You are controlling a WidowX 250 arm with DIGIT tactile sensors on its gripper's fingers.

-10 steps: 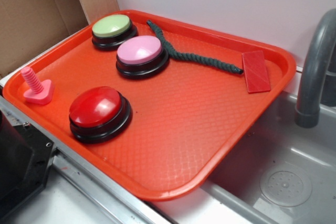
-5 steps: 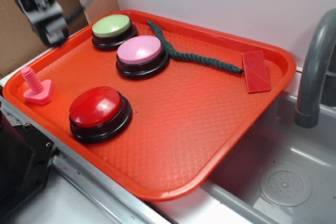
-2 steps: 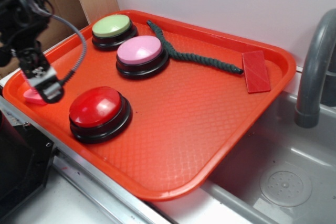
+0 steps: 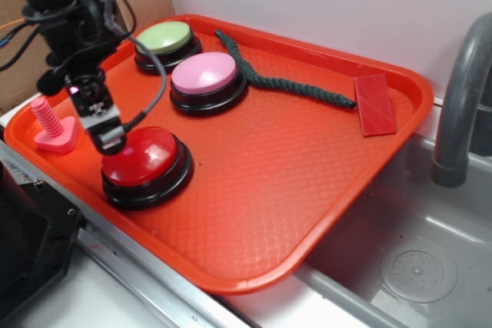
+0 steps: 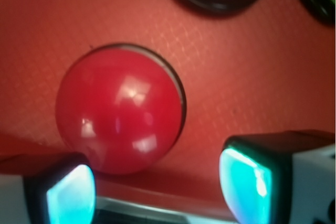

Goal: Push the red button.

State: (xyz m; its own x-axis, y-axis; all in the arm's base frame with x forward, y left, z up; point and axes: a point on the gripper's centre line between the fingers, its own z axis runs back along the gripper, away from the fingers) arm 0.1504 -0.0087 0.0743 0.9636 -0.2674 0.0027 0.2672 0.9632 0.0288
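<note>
Item: large round glossy red dome button on a black circular base point(image 4: 146, 160), seated flat on the textured orange plastic tray point(image 4: 292, 190), directly beneath and just ahead of the hand point(image 4: 110, 137); in the wrist view the dome point(image 5: 119, 121) fills the space ahead of the two fingers. Handling, by judgement: rigid plastic shell, smooth and likely slippery, light, with a sprung dome meant to travel downward; not for grasping. Best point of contact is the crown of the dome, pressed straight down; a push at the sloping edge could slide off or skid the base across the tray. Hand: black, cable-fed, fingers spread fairly wide with a clear gap between the pads point(image 5: 71, 195), holding nothing; it sits at the near-left edge of the dome, and contact cannot be told. Beyond the hand: a pink-domed button on a black base point(image 4: 206, 81), then a pale green-domed button point(image 4: 164, 44) farther off. To its left: a pink plastic screw-shaped toy point(image 4: 52, 125). Well off to its right: a dark green twisted rope point(image 4: 284, 82) and a flat red rectangular block point(image 4: 375, 104).
</note>
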